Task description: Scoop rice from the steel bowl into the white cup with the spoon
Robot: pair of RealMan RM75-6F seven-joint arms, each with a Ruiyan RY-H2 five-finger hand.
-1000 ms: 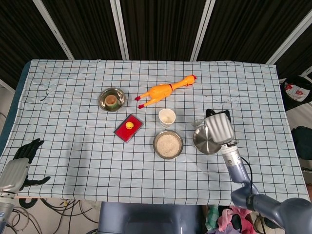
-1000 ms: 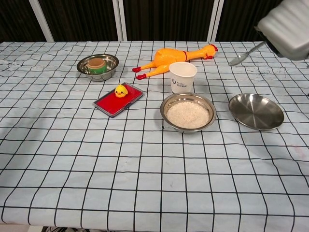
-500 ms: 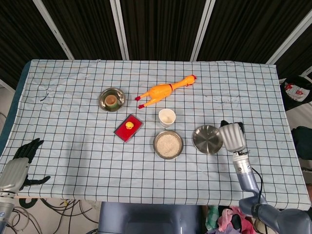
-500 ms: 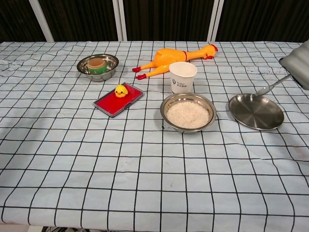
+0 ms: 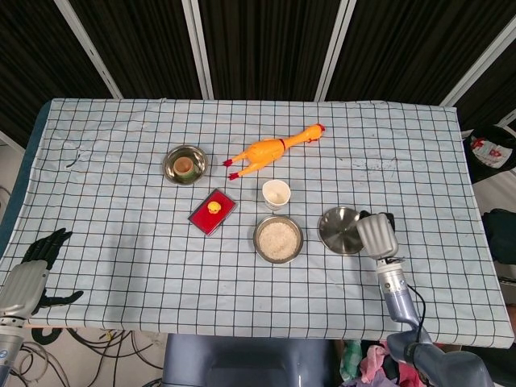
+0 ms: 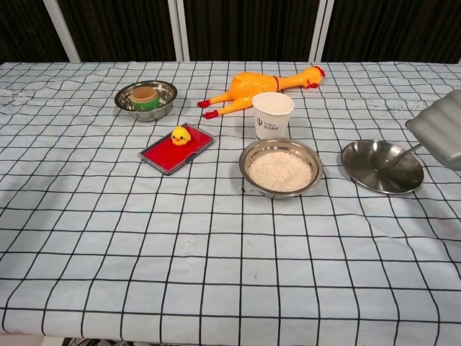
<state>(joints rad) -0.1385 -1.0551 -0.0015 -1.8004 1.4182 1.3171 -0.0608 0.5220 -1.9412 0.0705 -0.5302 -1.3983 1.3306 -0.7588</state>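
Observation:
The steel bowl of rice (image 5: 278, 239) (image 6: 281, 167) sits mid-table, with the white cup (image 5: 276, 194) (image 6: 272, 114) upright just behind it. An empty steel plate (image 5: 339, 230) (image 6: 374, 173) lies to the right of the bowl. My right hand (image 5: 376, 234) (image 6: 441, 140) hovers at the plate's right edge and holds the spoon (image 6: 396, 157) by its handle. The spoon's tip points down-left onto the plate. In the head view the hand hides the spoon. My left hand (image 5: 28, 274) hovers over the table's near left corner with its fingers apart, holding nothing.
A yellow rubber chicken (image 5: 270, 150) (image 6: 266, 84) lies behind the cup. A second steel bowl (image 5: 185, 164) (image 6: 146, 99) holding a small round thing stands at the back left. A red tray (image 5: 212, 212) (image 6: 177, 150) with a yellow duck lies left of the rice bowl.
My right hand carried the spoon from high over the plate out to the right, then came down and back. The spoon's tip now reaches the plate. The left hand has not moved.

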